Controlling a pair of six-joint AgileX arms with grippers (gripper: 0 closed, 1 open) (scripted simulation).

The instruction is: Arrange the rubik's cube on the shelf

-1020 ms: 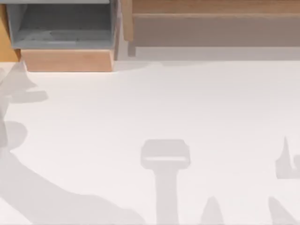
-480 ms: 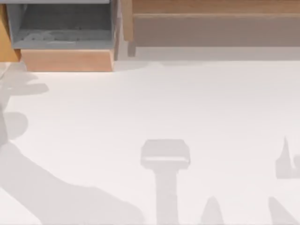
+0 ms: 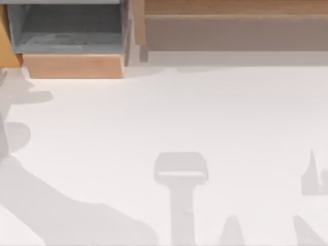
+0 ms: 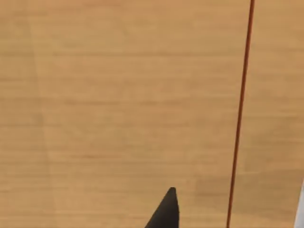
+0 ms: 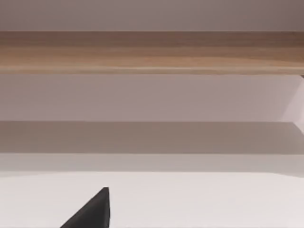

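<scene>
The rubik's cube is out of view. The shelf (image 3: 230, 7) runs along the back right of the table, a light-brown ledge over a taupe-grey front panel (image 3: 236, 33), with a wooden upright (image 3: 138, 23) at its left end. The right wrist view faces this shelf (image 5: 152, 52) from table height, with a dark tip of my right gripper (image 5: 92, 211) at the lower edge. A dark tip of my left gripper (image 4: 166, 213) hangs close before a light-brown wooden surface (image 4: 118, 104) crossed by a thin red line.
A grey box-like compartment (image 3: 66, 31) with a light wood front (image 3: 72, 65) stands at the back left. The white table (image 3: 169, 113) carries arm shadows along its left side and near its front edge.
The shadow at the table's left edge has shifted slightly and changed shape. The other shadows and the furniture have not moved.
</scene>
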